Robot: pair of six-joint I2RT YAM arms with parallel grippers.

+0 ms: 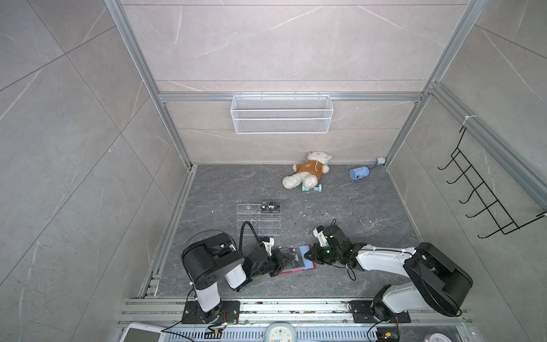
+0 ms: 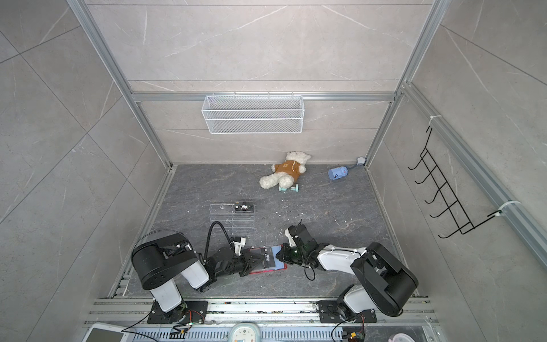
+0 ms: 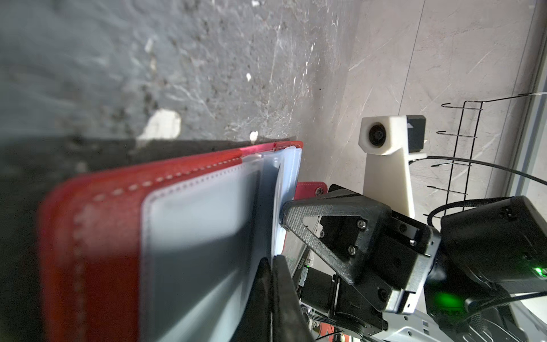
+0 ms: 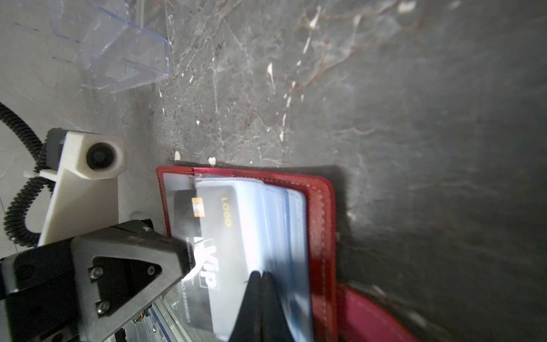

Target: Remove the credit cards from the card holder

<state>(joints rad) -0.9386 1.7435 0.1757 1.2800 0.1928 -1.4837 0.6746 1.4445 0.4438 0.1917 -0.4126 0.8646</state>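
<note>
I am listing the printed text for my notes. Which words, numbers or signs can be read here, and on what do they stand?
"Vip": credit card on the clear acrylic rack.
"Vip": sleeved credit card in the red card holder.
"LOGO": same card, in gold.
Number line on it: too blurred.

Grey floor [image 1: 355,207], card holder [image 1: 306,251], rack [image 1: 257,220], teddy [image 1: 307,171]

The left arm [image 1: 207,260] and right arm [image 1: 384,260] have black joints and white link shells. The left gripper [image 1: 287,258] and right gripper [image 1: 308,254] are black, with triangular cut-out fingers [image 3: 325,225] fixed by silver screws [image 3: 361,225]. White mounts [image 3: 384,165] carry the wrist cameras. A ribbed black cable [image 1: 245,228] loops off the left arm. A green light [image 3: 444,299] glows on the right wrist. The base plates [image 1: 192,314] are black.
</note>
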